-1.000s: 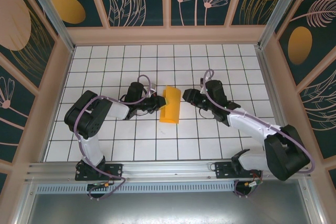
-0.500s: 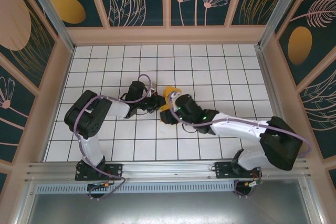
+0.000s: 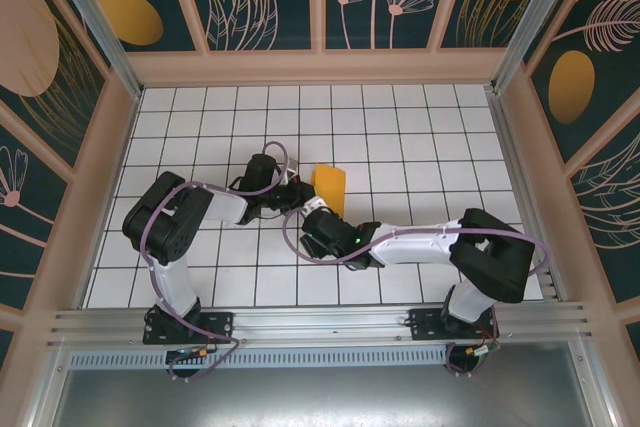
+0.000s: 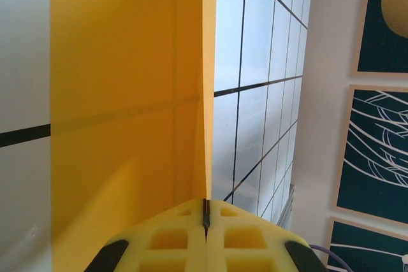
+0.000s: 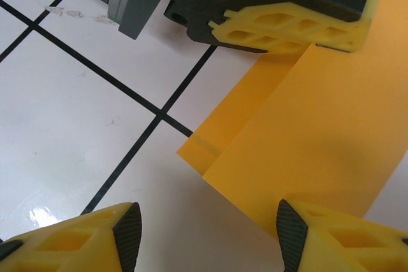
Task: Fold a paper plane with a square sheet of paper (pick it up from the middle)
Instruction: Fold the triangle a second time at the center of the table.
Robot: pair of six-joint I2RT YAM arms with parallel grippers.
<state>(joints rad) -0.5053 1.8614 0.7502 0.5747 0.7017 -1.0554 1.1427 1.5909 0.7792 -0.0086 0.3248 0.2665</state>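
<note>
Paper sheet (image 3: 330,185), long axis near-to-far

The paper (image 5: 319,138) is smooth, matt and orange-yellow, sharply creased, and thin enough that a grid line shows faintly through it in the left wrist view. The desk (image 5: 76,125) is glossy white tile lined in black; it catches glare and carries a few faint scuffs. The pads (image 5: 293,23) of the left gripper (image 4: 205,213) are matt yellow plastic moulded in open cells, and the right gripper (image 5: 209,221) has the same. The arm shells (image 3: 160,222) look like white plastic, slightly shiny. The rail (image 3: 320,319) is bare ribbed metal.
</note>
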